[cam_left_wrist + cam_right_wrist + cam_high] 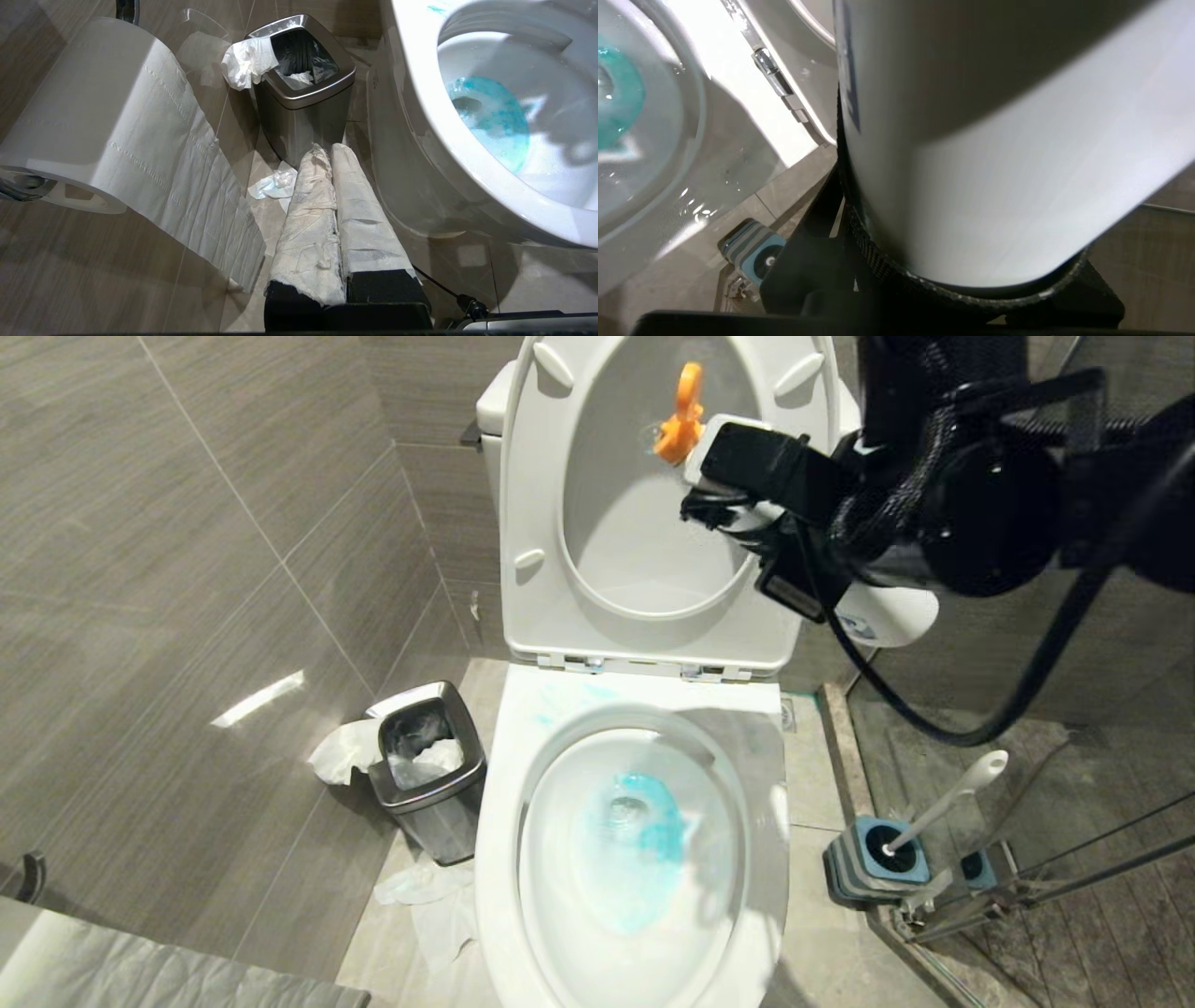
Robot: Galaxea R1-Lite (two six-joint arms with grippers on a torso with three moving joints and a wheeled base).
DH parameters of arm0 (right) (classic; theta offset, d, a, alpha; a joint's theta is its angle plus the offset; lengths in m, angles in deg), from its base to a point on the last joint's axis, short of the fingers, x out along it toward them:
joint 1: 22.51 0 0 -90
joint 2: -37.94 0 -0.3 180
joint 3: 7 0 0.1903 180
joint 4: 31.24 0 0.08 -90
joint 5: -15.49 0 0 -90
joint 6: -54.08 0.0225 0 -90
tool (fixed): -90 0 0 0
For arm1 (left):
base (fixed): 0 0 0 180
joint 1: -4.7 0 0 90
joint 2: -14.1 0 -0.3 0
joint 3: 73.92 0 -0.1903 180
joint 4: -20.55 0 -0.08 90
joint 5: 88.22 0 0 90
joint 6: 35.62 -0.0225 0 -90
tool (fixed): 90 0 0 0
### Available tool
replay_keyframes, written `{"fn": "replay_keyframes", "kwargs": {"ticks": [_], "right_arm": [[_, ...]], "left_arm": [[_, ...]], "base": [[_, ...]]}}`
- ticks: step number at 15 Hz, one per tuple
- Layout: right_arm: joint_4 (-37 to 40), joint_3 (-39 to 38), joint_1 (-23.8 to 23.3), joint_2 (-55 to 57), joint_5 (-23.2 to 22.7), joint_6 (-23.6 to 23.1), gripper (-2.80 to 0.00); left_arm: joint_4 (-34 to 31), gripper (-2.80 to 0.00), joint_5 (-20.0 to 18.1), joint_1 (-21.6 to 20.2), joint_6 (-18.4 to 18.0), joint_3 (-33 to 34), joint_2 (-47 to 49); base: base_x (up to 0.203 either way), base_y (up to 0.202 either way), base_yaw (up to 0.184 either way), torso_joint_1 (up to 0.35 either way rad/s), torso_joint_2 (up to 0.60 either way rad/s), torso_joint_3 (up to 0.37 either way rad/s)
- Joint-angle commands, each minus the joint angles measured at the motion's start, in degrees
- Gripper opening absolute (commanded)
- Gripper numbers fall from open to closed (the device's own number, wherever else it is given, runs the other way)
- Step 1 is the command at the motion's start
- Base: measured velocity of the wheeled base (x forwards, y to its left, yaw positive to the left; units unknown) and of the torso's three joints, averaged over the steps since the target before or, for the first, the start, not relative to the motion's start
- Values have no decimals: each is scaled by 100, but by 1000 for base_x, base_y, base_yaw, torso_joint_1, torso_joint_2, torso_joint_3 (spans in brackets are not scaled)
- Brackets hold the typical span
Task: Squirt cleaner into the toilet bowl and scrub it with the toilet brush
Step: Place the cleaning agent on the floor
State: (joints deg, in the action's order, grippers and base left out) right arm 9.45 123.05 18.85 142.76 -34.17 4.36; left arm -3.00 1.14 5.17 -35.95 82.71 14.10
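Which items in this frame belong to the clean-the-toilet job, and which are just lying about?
Job:
- toilet bowl
- cleaner, blue, pooled in the basin
- white cleaner bottle with orange nozzle, held in the right end effector
- toilet brush, in its holder by the bowl

Lying about:
- steel waste bin
- crumpled tissue beside the bin
- toilet paper roll

Nothing legible anywhere. Only a dark blue printed patch on the white bottle, toward 9 o'clock of its body in the right wrist view, too blurred to read (the same bottle's small bluish mark in the head view equally unreadable). Faint embossed marks on the outer wall of the toilet bowl, near 9 o'clock of the basin in the left wrist view, not decipherable either
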Motion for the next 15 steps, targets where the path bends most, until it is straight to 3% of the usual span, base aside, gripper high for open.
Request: {"fn": "replay_keyframes", "kwargs": {"ticks": [1, 3, 6, 9, 11, 15], "right_arm": [[723, 682, -4, -179, -234, -13, -280], [935, 736, -5, -360, -730, 186, -280], [982, 725, -30, -537, -1161, 1096, -280], [955, 726, -148, -561, -1254, 2608, -280], [898, 713, -464, -643, -1244, 3564, -280], [870, 470, -1346, -1173, -1333, 4485, -280]], "left_arm": [[1, -280, 2, -2, -2, 0, 9], [1, -280, 2, -2, -2, 0, 9], [1, -280, 2, -2, -2, 0, 9], [1, -280, 2, -2, -2, 0, 9], [1, -280, 2, -2, -2, 0, 9], [1, -280, 2, -2, -2, 0, 9]], "base": [[0, 0, 0, 0, 0, 0], [0, 0, 0, 0, 0, 0], [0, 0, 0, 0, 0, 0], [0, 0, 0, 0, 0, 0], [0, 0, 0, 0, 0, 0], [0, 0, 0, 0, 0, 0]]}}
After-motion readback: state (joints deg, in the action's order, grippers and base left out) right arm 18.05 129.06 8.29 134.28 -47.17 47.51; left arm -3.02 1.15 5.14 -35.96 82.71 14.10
